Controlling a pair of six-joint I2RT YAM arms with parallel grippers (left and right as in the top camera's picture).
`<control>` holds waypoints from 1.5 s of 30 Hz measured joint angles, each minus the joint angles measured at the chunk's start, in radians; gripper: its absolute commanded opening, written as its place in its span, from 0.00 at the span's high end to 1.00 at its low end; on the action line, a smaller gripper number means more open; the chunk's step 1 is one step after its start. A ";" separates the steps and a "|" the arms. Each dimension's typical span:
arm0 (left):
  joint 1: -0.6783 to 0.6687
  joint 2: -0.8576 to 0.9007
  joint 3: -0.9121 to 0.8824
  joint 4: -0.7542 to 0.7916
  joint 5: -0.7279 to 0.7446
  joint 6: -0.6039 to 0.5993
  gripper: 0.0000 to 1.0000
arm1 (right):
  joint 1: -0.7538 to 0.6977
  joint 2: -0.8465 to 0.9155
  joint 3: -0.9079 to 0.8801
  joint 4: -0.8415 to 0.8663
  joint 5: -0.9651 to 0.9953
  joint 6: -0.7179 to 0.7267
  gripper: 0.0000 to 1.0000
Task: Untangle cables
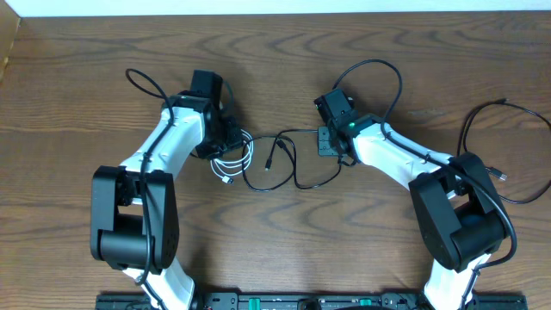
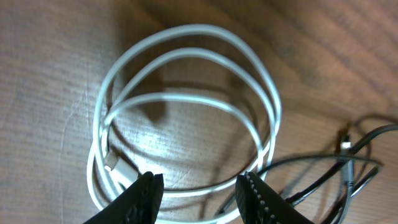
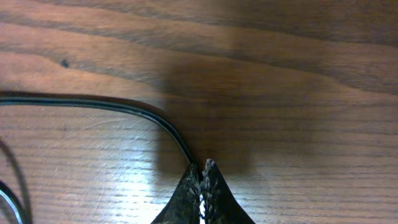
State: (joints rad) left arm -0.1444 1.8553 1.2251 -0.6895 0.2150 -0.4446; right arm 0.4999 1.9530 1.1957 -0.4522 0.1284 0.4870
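Observation:
The white cable (image 1: 231, 159) lies coiled on the wooden table, with my left gripper (image 1: 228, 145) directly over it. In the left wrist view the coil (image 2: 198, 27) makes several loops. My left gripper (image 2: 200, 186) stands open astride the coil's lower strands, which run across the gap between the fingers. The black cable (image 1: 284, 164) snakes across the table's middle, from the coil toward my right gripper (image 1: 325, 142). Its strands (image 2: 323, 171) pass over the coil's right side. In the right wrist view the black cable (image 3: 124, 107) runs in from the left and ends in my shut right gripper (image 3: 203, 165).
Thicker black arm wires loop behind the left arm (image 1: 146, 82) and above the right arm (image 1: 379, 73), and a loose black cable lies at the far right (image 1: 504, 146). The table's back edge (image 1: 275, 10) runs along the top. A black rail (image 1: 301, 301) lines the front.

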 measured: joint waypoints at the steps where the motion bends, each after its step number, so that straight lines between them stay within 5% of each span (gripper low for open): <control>1: -0.004 0.000 0.000 -0.006 -0.008 0.000 0.57 | -0.001 0.000 0.000 0.000 0.000 0.003 0.99; 10: -0.011 0.000 0.000 -0.012 -0.034 0.000 0.56 | -0.005 0.000 0.000 0.000 0.000 0.007 0.99; 12: -0.010 0.000 0.000 -0.011 -0.035 0.002 0.42 | -0.005 0.000 0.000 0.000 0.000 0.007 0.99; 14: -0.009 0.000 0.000 -0.012 -0.037 0.004 0.15 | -0.005 0.000 0.000 0.000 0.000 0.007 0.99; 25: 0.010 0.000 0.000 -0.039 -0.046 -0.008 0.14 | -0.005 0.000 0.000 0.000 0.000 0.007 0.99; 27: 0.027 0.000 0.000 -0.048 -0.065 -0.019 0.00 | -0.005 0.000 0.000 0.000 0.000 0.007 0.99; 30: 0.058 0.000 0.000 -0.050 -0.082 -0.054 0.00 | -0.005 0.000 0.000 0.000 0.000 0.007 0.99; 31: 0.068 0.000 0.000 -0.054 -0.087 -0.061 0.06 | -0.005 0.000 0.000 0.000 0.000 0.007 0.99; 33: 0.080 0.000 0.000 -0.068 -0.095 -0.079 0.33 | -0.005 0.000 0.000 0.000 0.000 0.007 0.99; 34: 0.082 0.000 0.000 -0.070 -0.097 -0.082 0.37 | -0.005 0.000 0.000 0.000 0.000 0.007 0.99; 45: 0.066 0.000 -0.066 -0.062 -0.106 -0.282 0.41 | -0.005 0.000 0.000 0.000 0.000 0.007 0.99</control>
State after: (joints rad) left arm -0.0780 1.8553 1.1587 -0.7517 0.1085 -0.7269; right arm 0.4946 1.9530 1.1957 -0.4522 0.1287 0.4942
